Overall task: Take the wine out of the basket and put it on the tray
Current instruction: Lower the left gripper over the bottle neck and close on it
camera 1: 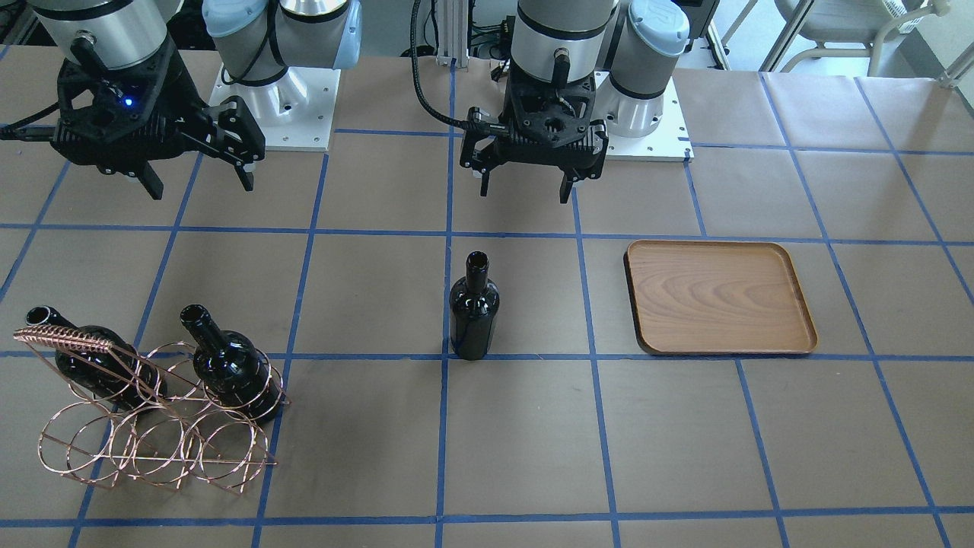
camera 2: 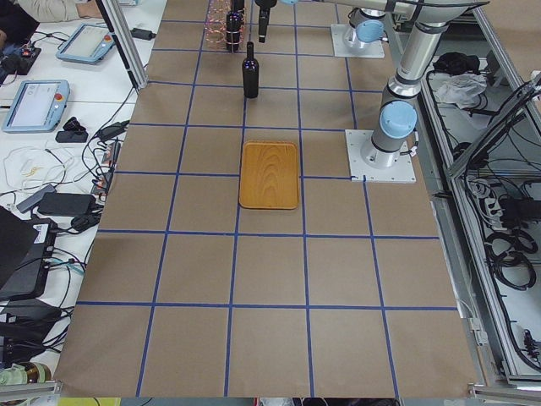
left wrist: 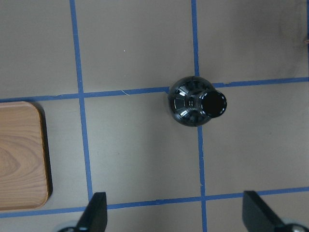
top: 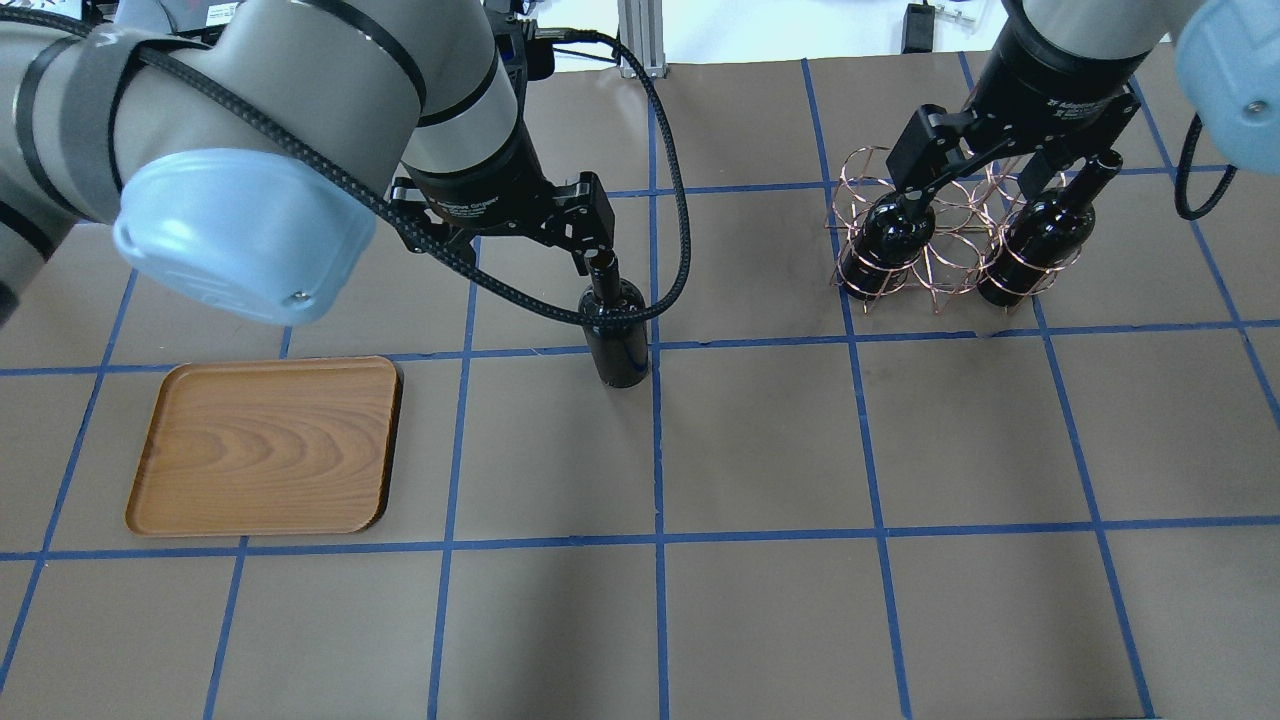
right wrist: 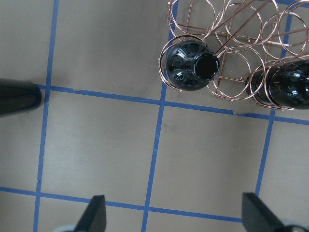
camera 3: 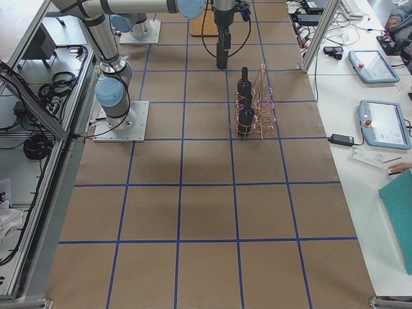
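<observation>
The wine bottle [camera 1: 474, 312] stood upright on the table [camera 1: 380, 441], between basket [camera 1: 152, 441] and tray [camera 1: 719, 297], in neither. Behind it the left gripper [camera 1: 525, 192] hung spread, holding nothing; right gripper [camera 1: 202, 186] likewise. Judged next: centre on neck, clamp, carry to tray.

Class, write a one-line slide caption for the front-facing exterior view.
One wine bottle stands upright between basket, holding two more, and bare tray; left gripper and right gripper hover open.

Brown table [camera 1: 365, 441] gridded with blue tape [camera 1: 365, 356] (teach pendant [camera 3: 385, 122] alongside).
</observation>
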Controlling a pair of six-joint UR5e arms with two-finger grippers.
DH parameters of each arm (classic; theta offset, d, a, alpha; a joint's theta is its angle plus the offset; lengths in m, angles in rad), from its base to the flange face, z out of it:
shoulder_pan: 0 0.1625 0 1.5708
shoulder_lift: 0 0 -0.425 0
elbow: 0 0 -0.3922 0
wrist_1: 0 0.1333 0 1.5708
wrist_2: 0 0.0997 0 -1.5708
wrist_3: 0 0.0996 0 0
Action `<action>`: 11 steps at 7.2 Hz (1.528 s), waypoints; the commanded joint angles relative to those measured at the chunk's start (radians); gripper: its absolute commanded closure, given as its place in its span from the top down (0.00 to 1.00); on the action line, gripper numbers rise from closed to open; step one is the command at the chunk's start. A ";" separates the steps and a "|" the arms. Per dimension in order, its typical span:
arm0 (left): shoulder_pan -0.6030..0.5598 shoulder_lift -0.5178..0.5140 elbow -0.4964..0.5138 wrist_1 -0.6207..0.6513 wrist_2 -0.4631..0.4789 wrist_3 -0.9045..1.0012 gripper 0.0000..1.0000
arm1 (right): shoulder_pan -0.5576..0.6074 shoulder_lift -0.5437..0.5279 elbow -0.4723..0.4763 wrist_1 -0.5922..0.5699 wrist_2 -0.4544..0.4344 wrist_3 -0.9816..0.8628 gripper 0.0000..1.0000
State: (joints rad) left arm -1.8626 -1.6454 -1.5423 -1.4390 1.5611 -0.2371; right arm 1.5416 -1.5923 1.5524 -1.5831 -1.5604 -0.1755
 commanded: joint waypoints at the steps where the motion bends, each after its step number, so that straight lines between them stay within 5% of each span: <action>1: -0.012 -0.048 0.033 0.037 -0.004 -0.002 1.00 | 0.000 0.000 0.002 0.000 0.000 0.001 1.00; 5: -0.050 -0.169 0.042 0.126 -0.001 0.002 0.99 | 0.000 0.000 0.002 0.000 0.005 0.001 1.00; 11: -0.056 -0.205 0.025 0.118 -0.001 0.038 0.81 | 0.002 0.000 0.002 0.000 0.005 0.001 1.00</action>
State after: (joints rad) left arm -1.9189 -1.8490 -1.5163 -1.3190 1.5592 -0.2005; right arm 1.5432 -1.5923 1.5551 -1.5831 -1.5554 -0.1749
